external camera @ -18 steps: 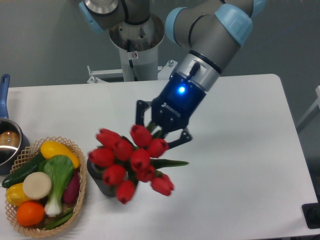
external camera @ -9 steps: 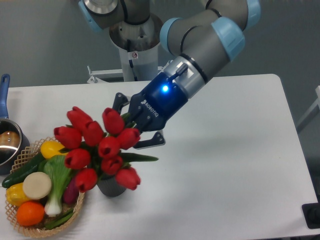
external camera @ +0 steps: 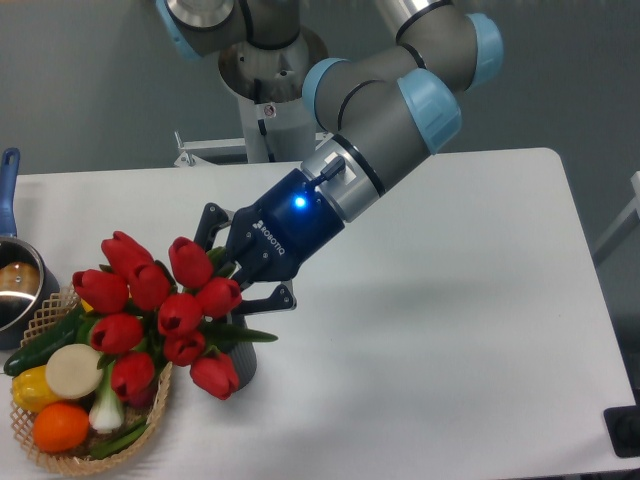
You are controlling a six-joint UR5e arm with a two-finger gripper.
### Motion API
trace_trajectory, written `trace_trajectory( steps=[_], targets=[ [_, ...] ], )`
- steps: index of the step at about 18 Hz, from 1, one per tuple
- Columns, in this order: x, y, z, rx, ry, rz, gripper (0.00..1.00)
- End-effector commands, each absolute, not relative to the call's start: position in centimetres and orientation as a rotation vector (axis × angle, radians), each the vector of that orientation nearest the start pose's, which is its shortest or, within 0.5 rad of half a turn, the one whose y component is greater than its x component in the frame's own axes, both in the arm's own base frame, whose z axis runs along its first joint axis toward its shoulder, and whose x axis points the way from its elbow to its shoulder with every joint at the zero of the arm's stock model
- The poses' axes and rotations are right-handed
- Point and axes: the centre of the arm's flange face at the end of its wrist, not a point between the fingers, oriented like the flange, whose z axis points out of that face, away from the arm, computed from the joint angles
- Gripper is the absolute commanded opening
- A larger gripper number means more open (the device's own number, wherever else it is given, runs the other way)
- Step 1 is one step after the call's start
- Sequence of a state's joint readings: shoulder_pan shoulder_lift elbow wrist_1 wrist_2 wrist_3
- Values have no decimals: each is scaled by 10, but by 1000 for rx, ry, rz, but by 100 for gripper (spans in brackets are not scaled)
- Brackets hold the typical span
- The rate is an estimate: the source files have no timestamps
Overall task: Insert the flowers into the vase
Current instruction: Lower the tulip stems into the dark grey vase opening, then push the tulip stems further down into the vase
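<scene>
Flowers are sitting clamped between your gripper fingers, held by the stems, with the red heads spreading to the lower left of the fingers and partly over the basket. Vase is standing just below the fingers, mostly hidden behind the blooms. Stems are lying tilted, so I judge you are needing to bring them upright over the mouth.

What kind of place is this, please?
Probably a robotics lab: an arm's gripper holds flowers above a plain white table, with a basket of vegetables and a bare grey wall.
</scene>
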State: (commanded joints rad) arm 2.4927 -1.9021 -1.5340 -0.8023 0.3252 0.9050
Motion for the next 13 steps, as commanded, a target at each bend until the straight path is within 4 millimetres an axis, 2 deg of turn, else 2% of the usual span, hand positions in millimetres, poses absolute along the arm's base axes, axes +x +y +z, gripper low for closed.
trace_trajectory(
  steps=[5,8,13],
  targets=[
    [-354,553,452,-1870,297,-474,3],
    [-348,547,428,-1873,334,-464,4],
    [-342,542,408,-1878,352,-468,5]
  ],
)
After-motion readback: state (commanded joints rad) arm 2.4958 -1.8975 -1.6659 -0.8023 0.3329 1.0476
